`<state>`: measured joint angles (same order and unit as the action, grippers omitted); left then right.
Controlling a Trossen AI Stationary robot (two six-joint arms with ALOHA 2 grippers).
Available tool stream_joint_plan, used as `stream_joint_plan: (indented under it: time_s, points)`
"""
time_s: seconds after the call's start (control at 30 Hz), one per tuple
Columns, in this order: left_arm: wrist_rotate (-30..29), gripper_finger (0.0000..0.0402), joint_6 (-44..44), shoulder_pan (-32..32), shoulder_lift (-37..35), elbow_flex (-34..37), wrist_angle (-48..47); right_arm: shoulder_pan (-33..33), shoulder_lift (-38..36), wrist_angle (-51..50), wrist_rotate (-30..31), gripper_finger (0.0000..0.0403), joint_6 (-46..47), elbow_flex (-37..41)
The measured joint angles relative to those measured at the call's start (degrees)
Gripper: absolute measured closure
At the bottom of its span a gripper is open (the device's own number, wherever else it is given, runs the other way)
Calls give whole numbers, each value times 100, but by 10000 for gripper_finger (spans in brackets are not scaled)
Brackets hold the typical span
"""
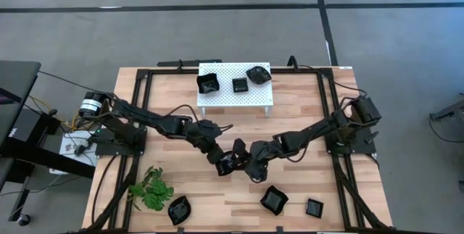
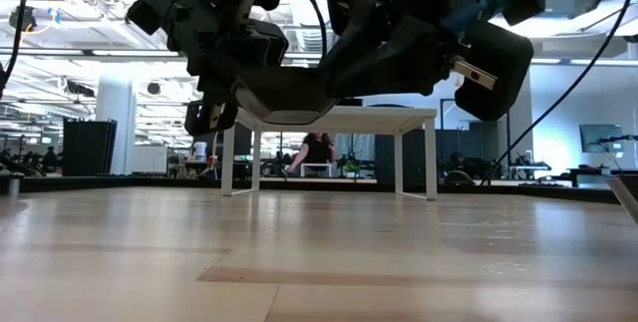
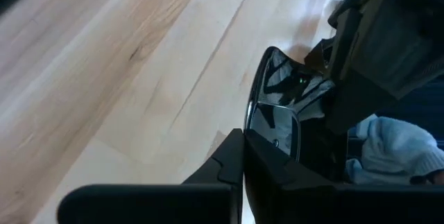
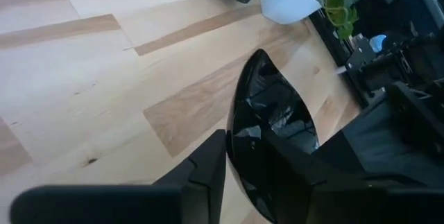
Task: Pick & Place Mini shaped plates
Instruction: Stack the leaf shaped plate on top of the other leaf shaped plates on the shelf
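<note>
Black glossy dish [image 1: 238, 163], pointed at one end like a leaf, held in the air above the middle of the wooden table [image 1: 304, 118], clear of the boards in the low view. Gripped by the left gripper [image 1: 226, 163] reaching in from its side, right gripper [image 1: 254, 169] closing on it from the other, the two nearly touching. Left fingers [image 3: 232, 158] seen clamped on the dish rim in the left wrist view; right fingers [image 4: 211, 158] still closing around the rim in the right wrist view.

Judged as a handover between arms, midway through one pick-and-place cycle.

Three more dishes already set on the white perforated stand [image 1: 225, 96] at the far edge; three others lying on the table at the near edge, beside a green plant sprig [image 1: 151, 188].

Next move, as judged: release by one gripper only, with the other kept firm, then a level carry to the stand. Direction of the handover not readable here. Risk noted: smooth rim, thin edge, likely slip or tilt if both grips loosened together.
</note>
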<state>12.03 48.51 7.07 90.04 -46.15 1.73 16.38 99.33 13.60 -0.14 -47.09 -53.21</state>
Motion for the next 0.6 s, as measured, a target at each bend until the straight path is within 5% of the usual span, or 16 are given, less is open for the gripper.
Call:
stream_joint_plan:
  time_s: [0.43,0.6]
  points:
    - [-15,368,-17,-295,0,0,51,-36,0,-167,2,397,-2,2]
    - [-19,345,-20,-350,0,0,91,-192,0,-380,11,395,2,2]
